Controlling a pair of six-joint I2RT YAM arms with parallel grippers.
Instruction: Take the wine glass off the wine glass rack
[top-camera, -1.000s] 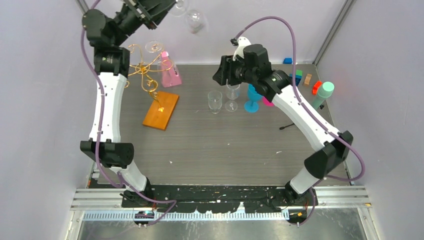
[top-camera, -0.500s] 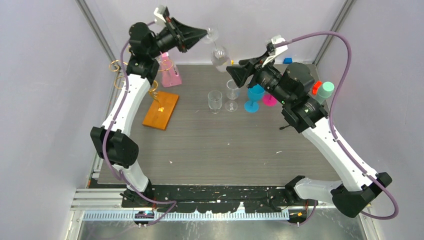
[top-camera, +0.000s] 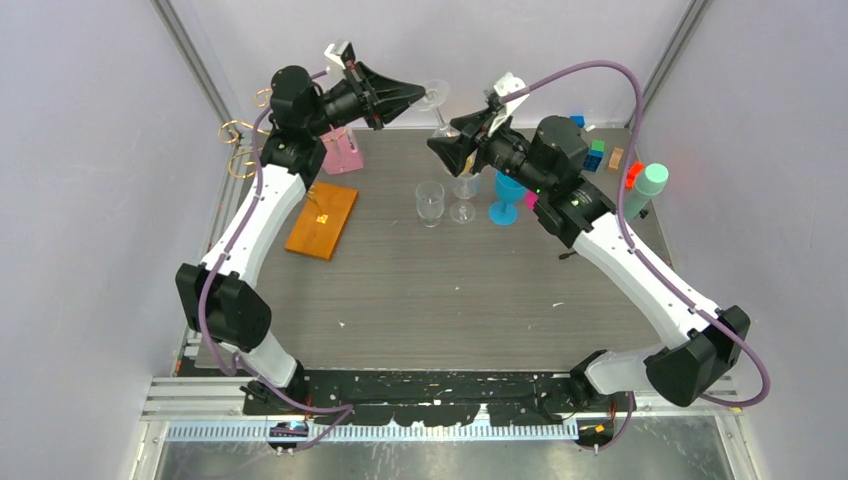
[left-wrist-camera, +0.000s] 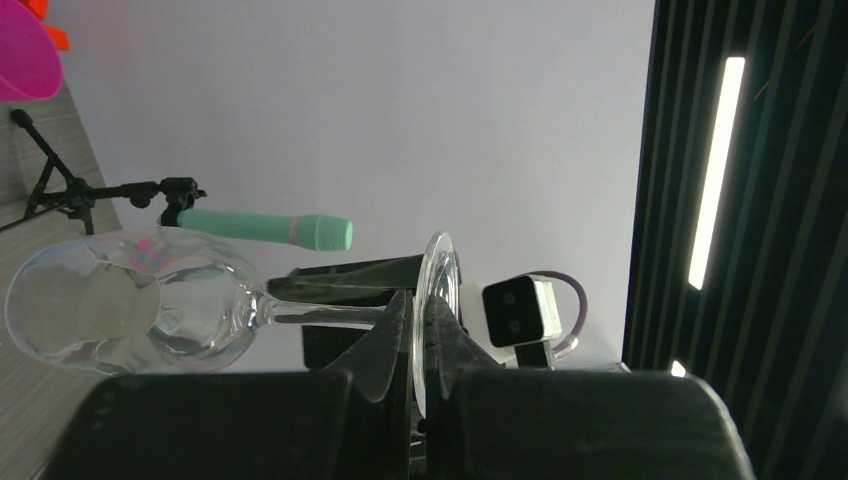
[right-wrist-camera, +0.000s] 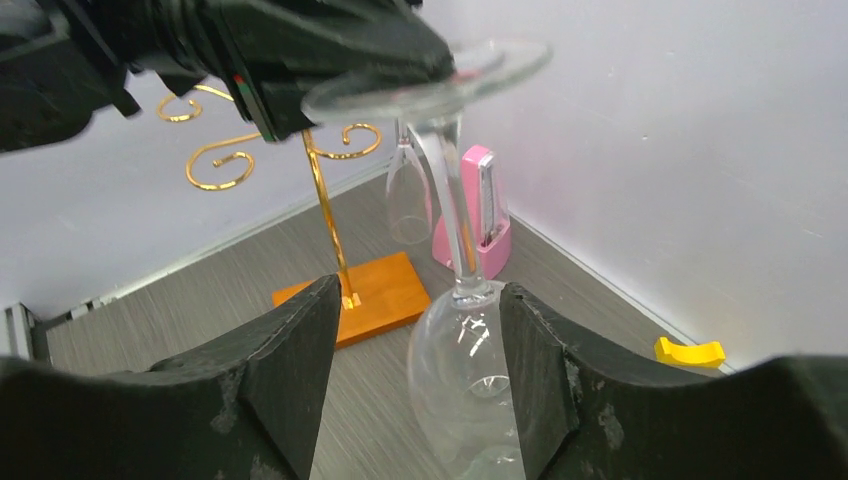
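A clear wine glass (top-camera: 436, 100) hangs upside down in the air. My left gripper (top-camera: 414, 94) is shut on its flat foot (left-wrist-camera: 436, 290). The bowl (right-wrist-camera: 468, 385) hangs between the fingers of my right gripper (right-wrist-camera: 418, 300), which is open on either side of it. In the top view my right gripper (top-camera: 441, 150) sits just below the left one. The wine glass rack (right-wrist-camera: 322, 200), gold wire on an orange base (top-camera: 322, 220), stands behind at the left. A second glass (right-wrist-camera: 407, 190) hangs from it.
On the table stand a clear tumbler (top-camera: 430, 201), an upright wine glass (top-camera: 463, 196), a blue goblet (top-camera: 506, 196), a pink goblet (top-camera: 538, 202), a teal microphone (top-camera: 649, 187) and coloured blocks (top-camera: 597, 152). A pink holder (top-camera: 343, 152) stands by the rack. A black tripod (left-wrist-camera: 55, 190) is at the right.
My left gripper brought the glass down and right from high over the rack. My right arm rose a little, so that its open fingers now flank the bowl.
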